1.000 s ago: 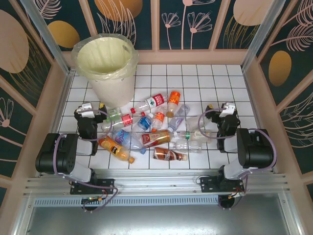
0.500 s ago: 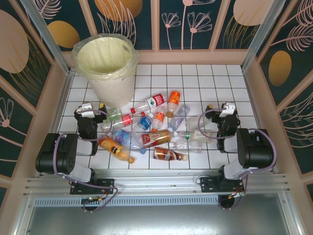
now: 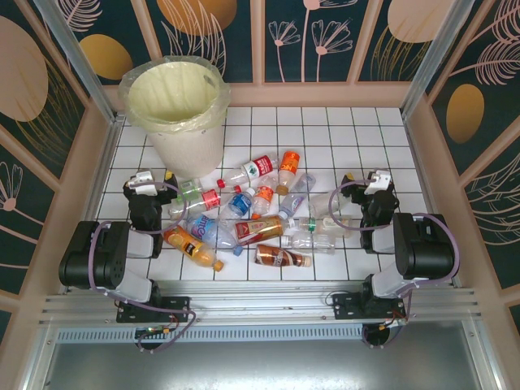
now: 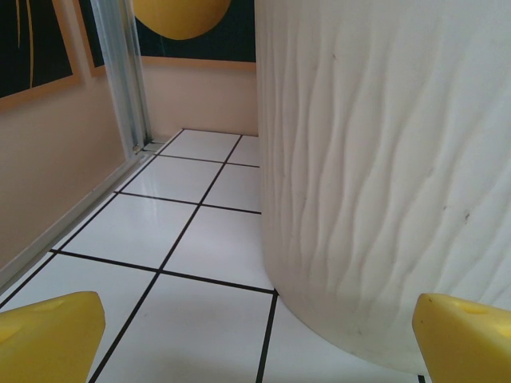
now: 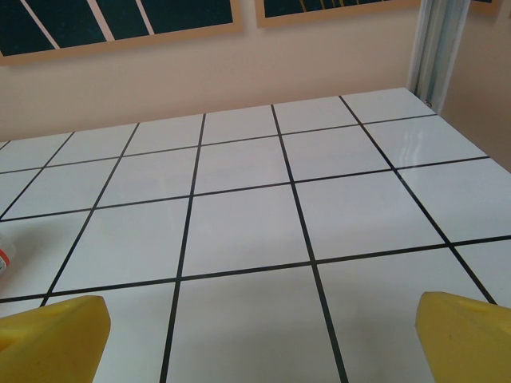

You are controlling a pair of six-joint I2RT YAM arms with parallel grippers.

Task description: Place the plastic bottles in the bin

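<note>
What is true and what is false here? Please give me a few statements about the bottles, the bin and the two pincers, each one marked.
1. The bin stands upright at the table's far left corner. True.
2. The plastic bottles lie heaped on the tiles between the arms. True.
3. Some bottles are inside the bin. False: its lining looks bare.
4. The left pincer grips a bottle. False: it is open, nothing between its fingers, facing the bin's wall.
5. The right pincer is open above bare tiles. True.
</note>
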